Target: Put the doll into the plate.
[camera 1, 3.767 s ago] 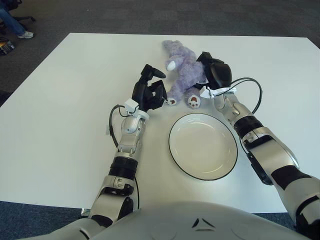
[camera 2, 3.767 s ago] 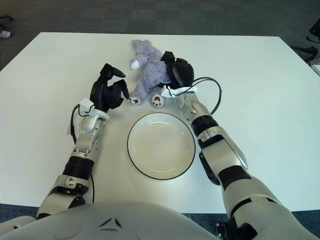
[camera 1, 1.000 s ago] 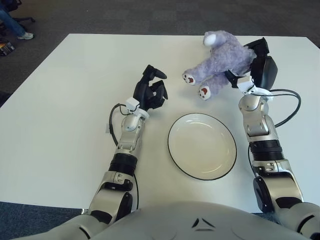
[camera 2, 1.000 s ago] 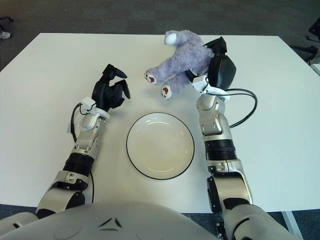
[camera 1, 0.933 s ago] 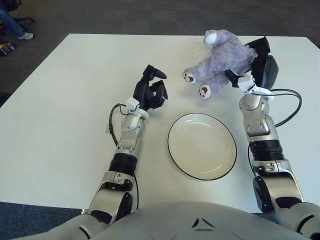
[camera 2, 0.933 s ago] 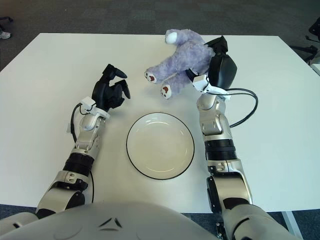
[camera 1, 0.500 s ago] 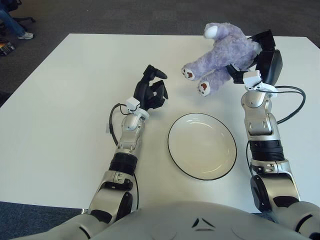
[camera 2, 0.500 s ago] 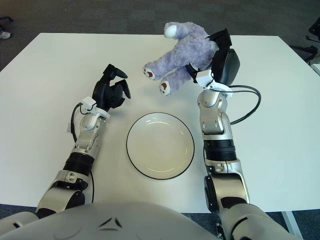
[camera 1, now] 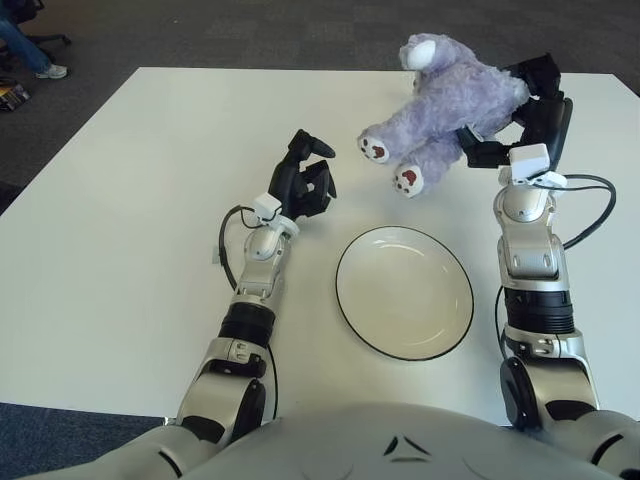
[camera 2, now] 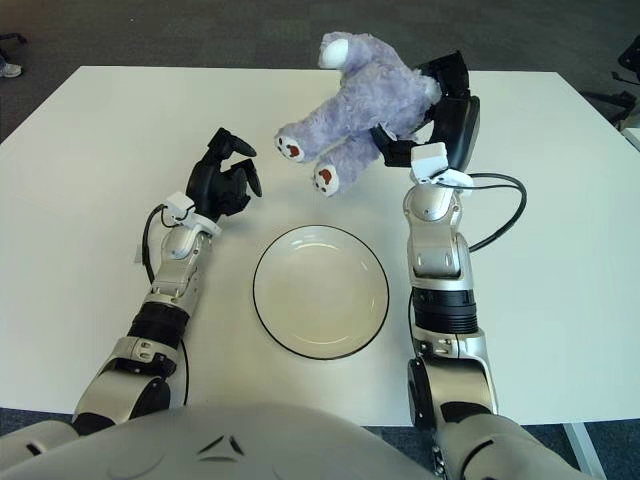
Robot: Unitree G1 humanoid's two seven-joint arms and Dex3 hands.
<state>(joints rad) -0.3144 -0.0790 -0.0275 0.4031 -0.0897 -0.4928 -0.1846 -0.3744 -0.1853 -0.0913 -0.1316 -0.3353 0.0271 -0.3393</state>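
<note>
- Table (camera 1: pixel 120 200): white, bears the plate.
- Doll (camera 1: pixel 450 100): purple plush, aloft at far right, feet toward the left, beyond the plate.
- Plate (camera 1: pixel 352 312): near centre, holds nothing.
- Right hand (camera 1: pixel 525 115): fingers grasping the doll's back. Carry step; next, bring it nearer, over the plate, lower, release.
- Left hand (camera 1: pixel 300 185): left of the plate, fingers clenched, holding nothing.
</note>
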